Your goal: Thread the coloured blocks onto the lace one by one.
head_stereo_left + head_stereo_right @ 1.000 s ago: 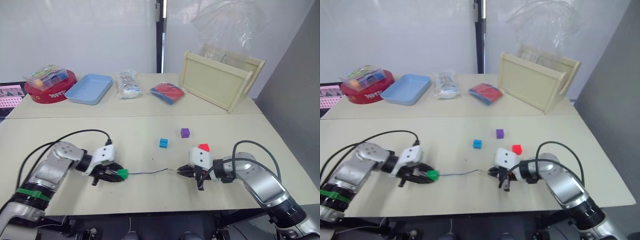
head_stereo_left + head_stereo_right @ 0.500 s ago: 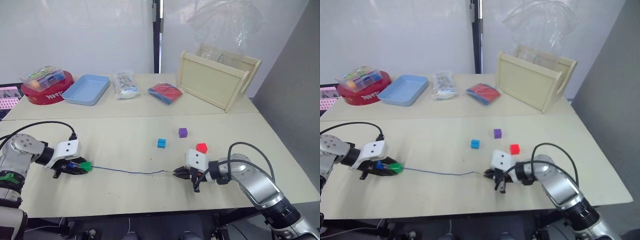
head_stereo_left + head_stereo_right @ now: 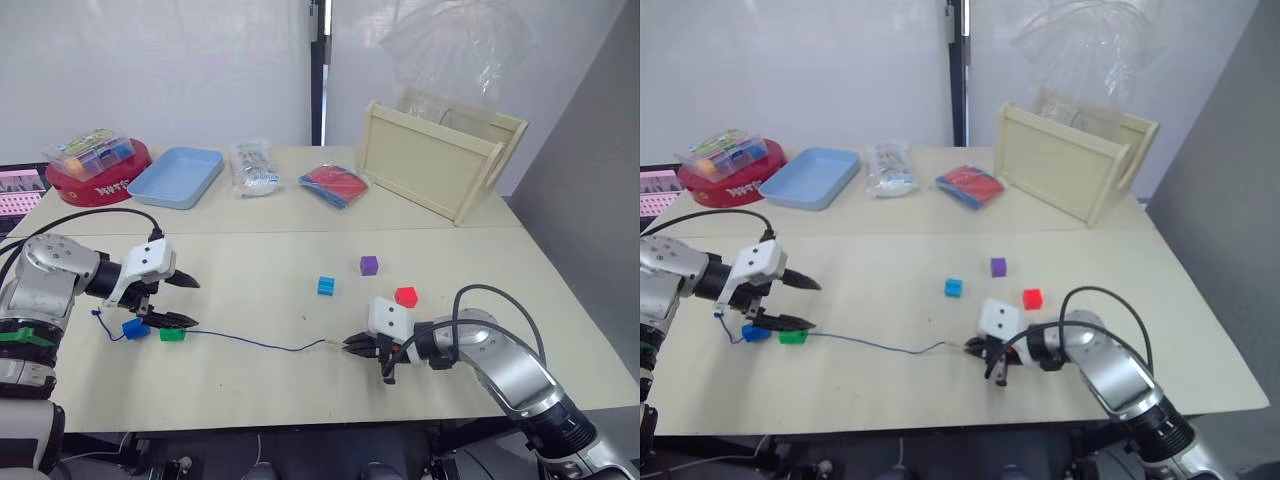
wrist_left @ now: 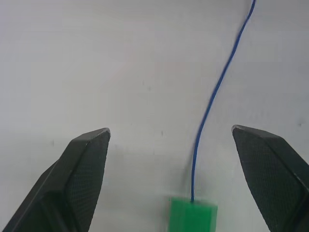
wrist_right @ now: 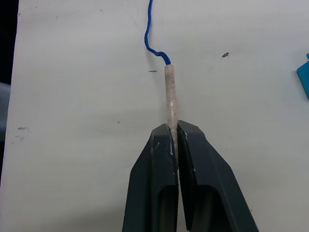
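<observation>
Dark-blue lace (image 3: 262, 345) stretched in a shallow curve across the near part of the pale worktop (image 3: 270, 280), pale stiff tip (image 5: 171, 94) at the right end and green block (image 3: 172, 334) threaded at the left end, with blue block (image 3: 134, 328) just beside it farther left and a short loop of cord past that, perhaps ending in a knot, too small to be sure. Cyan block (image 3: 326, 286), purple block (image 3: 369, 265) and red block (image 3: 405, 296) loose on the worktop beyond the lace, well apart from the threaded pair, red one just beyond the right arm's white housing. Far side of the worktop lined with a red round tin (image 3: 98, 181) topped by a clear box of mixed pieces (image 3: 90, 153), a light-blue tray (image 3: 180, 177), a clear packet (image 3: 255, 167), a red-and-blue flat bundle (image 3: 334, 186) and a pale wooden crate (image 3: 438, 158) holding crumpled clear plastic; nothing lying across the lace's run. Left tool (image 3: 183, 303) spread wide open, holding nothing, poised just above the green block with the lace running out between its fingers (image 4: 82, 169). Right tool (image 5: 173, 133) closed tight on the far end of the stiff tip, low on the worktop.
</observation>
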